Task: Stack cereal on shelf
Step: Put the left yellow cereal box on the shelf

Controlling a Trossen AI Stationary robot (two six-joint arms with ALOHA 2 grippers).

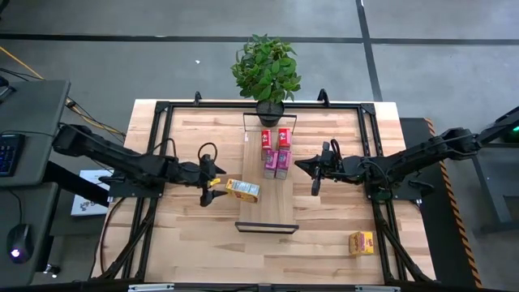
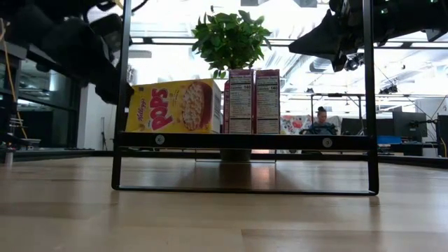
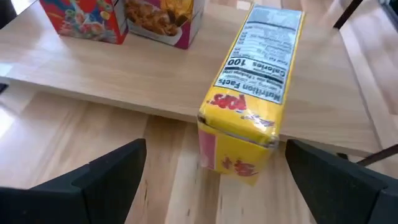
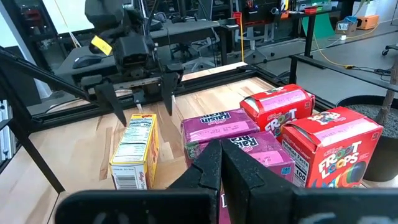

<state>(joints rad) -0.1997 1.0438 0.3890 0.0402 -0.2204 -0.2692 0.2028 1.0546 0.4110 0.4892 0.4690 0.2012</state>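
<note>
Yellow box [image 3: 249, 93] printed with red "POPS" lettering and a white, black-text nutrition panel. Two pink-magenta boxes [image 4: 239, 140], white lettering on top. Two red boxes [image 4: 317, 140] with multicoloured "Froot Loops" print. Yellow-orange box [image 1: 362, 242] alone on pale wood-grain bench [image 1: 324, 235]. Light-wood shelf [image 1: 268, 207], black frame.

From bench level, the pink boxes [image 2: 253, 100] hide my red boxes behind them; my left pincer's [image 3: 211, 180] fingertips are in frame.
</note>
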